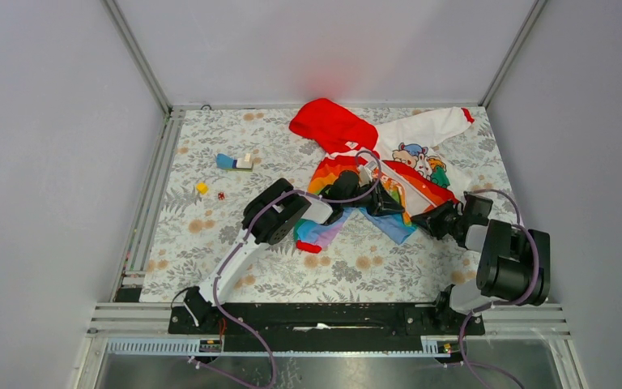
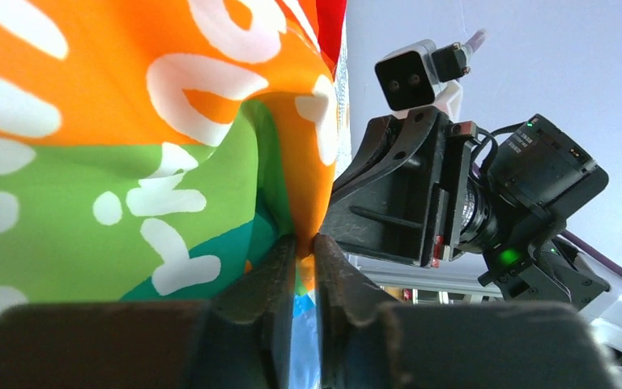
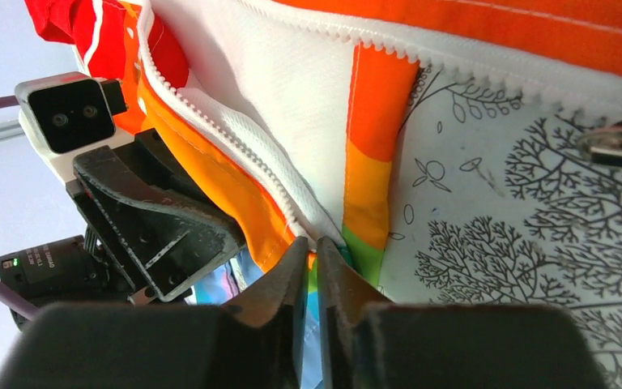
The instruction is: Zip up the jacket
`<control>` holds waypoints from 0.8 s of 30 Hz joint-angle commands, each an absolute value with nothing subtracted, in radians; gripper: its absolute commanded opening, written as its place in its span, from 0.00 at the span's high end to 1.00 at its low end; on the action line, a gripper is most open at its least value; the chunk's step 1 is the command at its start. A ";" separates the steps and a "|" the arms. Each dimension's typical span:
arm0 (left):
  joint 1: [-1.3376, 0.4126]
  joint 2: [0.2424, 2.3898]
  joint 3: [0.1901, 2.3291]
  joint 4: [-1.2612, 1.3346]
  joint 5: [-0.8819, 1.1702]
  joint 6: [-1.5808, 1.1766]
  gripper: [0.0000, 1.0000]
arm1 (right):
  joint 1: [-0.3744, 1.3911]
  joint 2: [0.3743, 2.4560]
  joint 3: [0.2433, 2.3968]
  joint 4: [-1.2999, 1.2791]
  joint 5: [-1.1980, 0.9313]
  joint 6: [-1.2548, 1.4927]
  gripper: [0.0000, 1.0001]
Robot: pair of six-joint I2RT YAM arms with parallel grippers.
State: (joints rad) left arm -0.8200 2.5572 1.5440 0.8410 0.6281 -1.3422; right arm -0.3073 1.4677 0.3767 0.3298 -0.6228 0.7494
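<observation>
One jacket [image 1: 418, 166] is seen, laid crumpled toward the far right of the table cover [image 1: 356, 267]; its red hood [image 1: 330, 126] is turned to the back wall and one white sleeve [image 1: 433, 128] is stretched out to the right. Two rows of white zip teeth [image 3: 210, 121] are shown unjoined in the right wrist view.

Two grippers are counted; the left gripper [image 2: 305, 243] is slightly open at a fold of the orange and green striped cloth; the right gripper [image 3: 311, 247] is pinched on the jacket's lower edge beside the zip; the two are held just beside each other.

Three small loose pieces are found left of the jacket, well apart from it: a blue and white block [image 1: 235, 162]; a yellow bit [image 1: 202, 188]; a tiny red bit [image 1: 220, 196].

The table cover is printed with leaves and flowers; it is enclosed by plain grey walls [image 1: 48, 162], which are joined by metal rails [image 1: 138, 57].
</observation>
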 commanded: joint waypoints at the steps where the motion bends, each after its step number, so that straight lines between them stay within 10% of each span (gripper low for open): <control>1: -0.823 2.534 1.547 0.808 0.611 -1.299 0.80 | -0.301 1.495 0.376 0.423 -0.691 0.751 0.90; 15: -0.849 2.534 1.573 0.700 0.579 -1.249 0.58 | -0.301 1.383 0.372 0.370 -0.626 0.732 1.00; 24: -0.857 2.561 1.597 0.715 0.596 -1.265 0.84 | -0.301 1.363 0.383 0.323 -0.607 0.711 1.00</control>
State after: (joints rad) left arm -0.8433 2.5412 1.5757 0.7261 0.5976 -1.2846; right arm -0.3073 1.4002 0.3725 0.3550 -0.6342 0.7403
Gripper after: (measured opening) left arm 0.225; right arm 0.019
